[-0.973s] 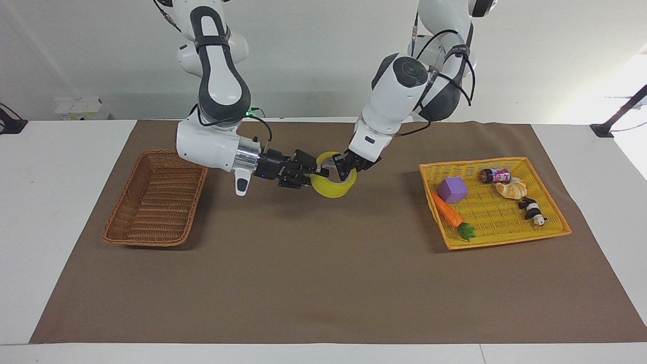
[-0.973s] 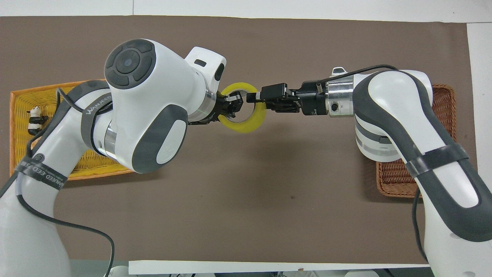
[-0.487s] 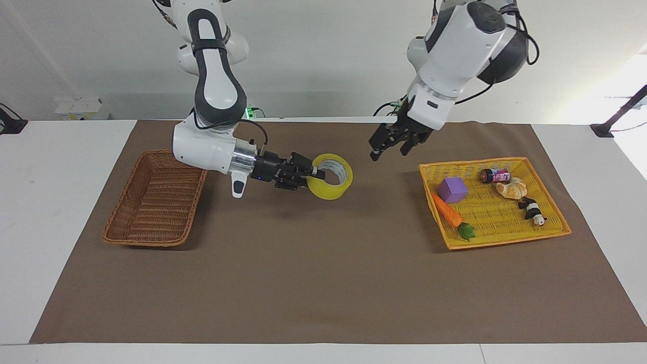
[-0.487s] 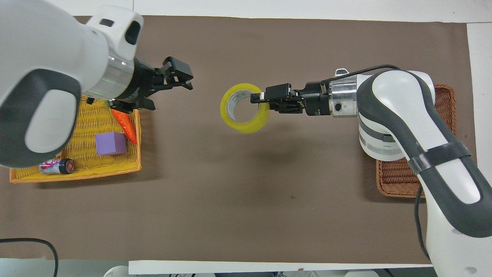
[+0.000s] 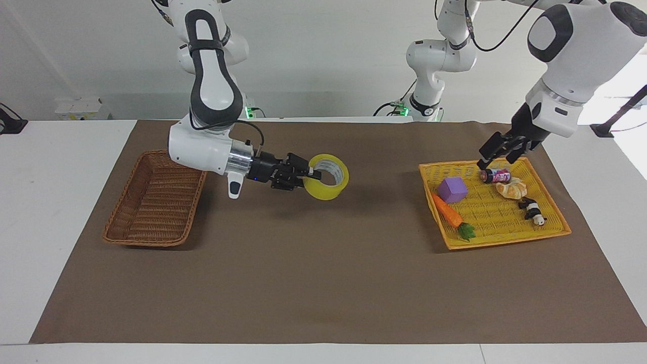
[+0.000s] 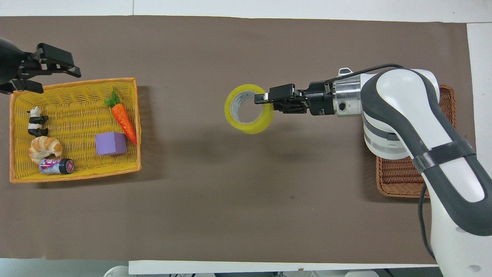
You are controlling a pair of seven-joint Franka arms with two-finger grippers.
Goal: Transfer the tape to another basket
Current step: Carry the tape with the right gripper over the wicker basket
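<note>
Right pincer holds tape in the air, left pincer up by the yellow tray

Bench (image 5: pixel 323 283) with brown mat carries everything. Brown wicker basket (image 5: pixel 151 202) sits at the right arm's end, partly under the right arm's wrist; nothing seen inside it. Shallow yellow tray (image 5: pixel 505 237) sits at the left arm's end, under the left pincer.

Right pincer (image 5: pixel 309 175) reaches sideways from the basket side, raised over the bare mat between basket and tray. It is clamped on the wall of the tape (image 5: pixel 328 191): one finger inside the ring, one outside. Tape hangs off the pincer tip, clear of the mat, its shadow on the mat below, ring opening tilted up toward the facing camera. Tape is well apart from both the basket and the tray.

Left pincer (image 5: pixel 498 155) hangs in the air over the tray, jaws spread, holding nothing. In the tray lies a small can (image 5: pixel 495 176) on its side. Rest of tray contents, all apart from this pincer: purple cube (image 5: pixel 452 189), carrot toy (image 5: pixel 449 213), croissant (image 5: pixel 511 189), panda figure (image 5: pixel 532 211).
</note>
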